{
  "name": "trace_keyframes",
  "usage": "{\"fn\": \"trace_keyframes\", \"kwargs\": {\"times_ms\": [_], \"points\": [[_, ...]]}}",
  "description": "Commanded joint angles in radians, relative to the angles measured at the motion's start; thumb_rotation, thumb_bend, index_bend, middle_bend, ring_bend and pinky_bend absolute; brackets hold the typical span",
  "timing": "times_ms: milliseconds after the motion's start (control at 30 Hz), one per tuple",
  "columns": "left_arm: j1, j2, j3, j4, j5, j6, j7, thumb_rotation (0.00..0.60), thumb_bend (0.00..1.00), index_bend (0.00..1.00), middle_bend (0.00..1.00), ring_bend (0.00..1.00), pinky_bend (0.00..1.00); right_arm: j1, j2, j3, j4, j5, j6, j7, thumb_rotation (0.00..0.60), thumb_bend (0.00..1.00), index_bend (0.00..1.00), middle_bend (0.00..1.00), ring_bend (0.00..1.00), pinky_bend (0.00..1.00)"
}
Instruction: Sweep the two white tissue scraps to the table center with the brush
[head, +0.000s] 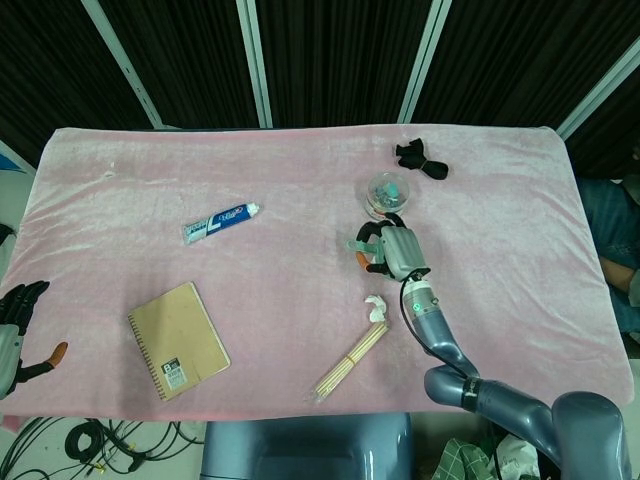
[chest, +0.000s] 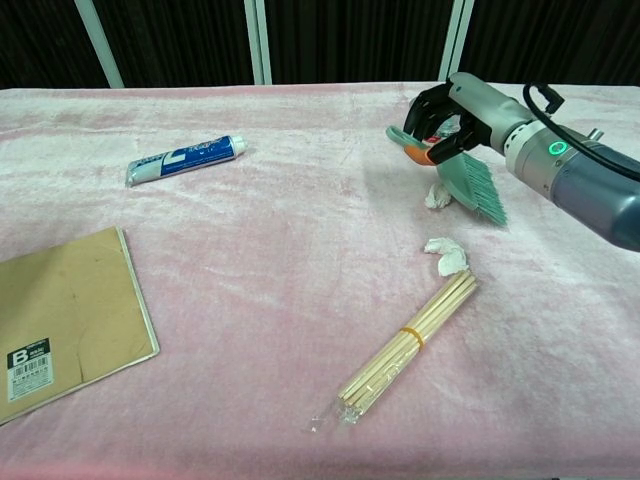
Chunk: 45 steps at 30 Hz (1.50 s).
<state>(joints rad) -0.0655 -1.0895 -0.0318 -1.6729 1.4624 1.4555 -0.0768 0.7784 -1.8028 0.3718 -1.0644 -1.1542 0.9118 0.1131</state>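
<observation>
My right hand (chest: 455, 112) (head: 392, 250) grips a teal brush (chest: 476, 187) by its teal handle, right of the table's middle. The bristles slant down to the right and are to the right of one white tissue scrap (chest: 436, 197), which shows only in the chest view. The second scrap (chest: 447, 255) (head: 375, 307) lies nearer the front, at the top end of a stick bundle. My left hand (head: 16, 325) hangs off the table's front left corner, fingers apart and holding nothing.
A bundle of wooden sticks (chest: 408, 345) lies by the nearer scrap. A toothpaste tube (chest: 186, 159) and a brown notebook (chest: 65, 320) are on the left. Behind my right hand stand a clear jar (head: 385, 193) and a black object (head: 420, 158). Pink cloth (chest: 280, 260) covers the table.
</observation>
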Motion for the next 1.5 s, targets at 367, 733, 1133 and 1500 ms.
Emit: {"fn": "trace_keyframes", "kwargs": {"times_ms": [367, 733, 1133, 1500], "points": [[0.0, 0.001, 0.0, -0.001, 0.002, -0.001, -0.006, 0.6, 0.3, 0.08, 0.09, 0.0, 0.12, 0.021, -0.06, 0.049, -0.056, 0.102, 0.008, -0.028, 0.6, 0.39, 0.77, 0.67, 0.38, 0.12], [-0.002, 0.002, 0.001, 0.001, 0.003, -0.003, -0.015, 0.6, 0.3, 0.08, 0.09, 0.0, 0.13, 0.048, -0.089, 0.091, -0.136, 0.118, -0.036, 0.075, 0.6, 0.4, 0.78, 0.67, 0.38, 0.12], [-0.002, 0.004, 0.001, 0.001, 0.001, -0.005, -0.021, 0.6, 0.3, 0.08, 0.09, 0.0, 0.15, -0.003, 0.043, 0.147, -0.368, -0.15, -0.209, 0.719, 0.6, 0.4, 0.79, 0.68, 0.38, 0.12], [0.0, 0.003, 0.001, 0.0, 0.001, -0.002, -0.021, 0.6, 0.3, 0.08, 0.09, 0.0, 0.15, -0.02, 0.083, 0.087, -0.26, -0.259, -0.03, 0.566, 0.6, 0.4, 0.79, 0.69, 0.38, 0.12]]}}
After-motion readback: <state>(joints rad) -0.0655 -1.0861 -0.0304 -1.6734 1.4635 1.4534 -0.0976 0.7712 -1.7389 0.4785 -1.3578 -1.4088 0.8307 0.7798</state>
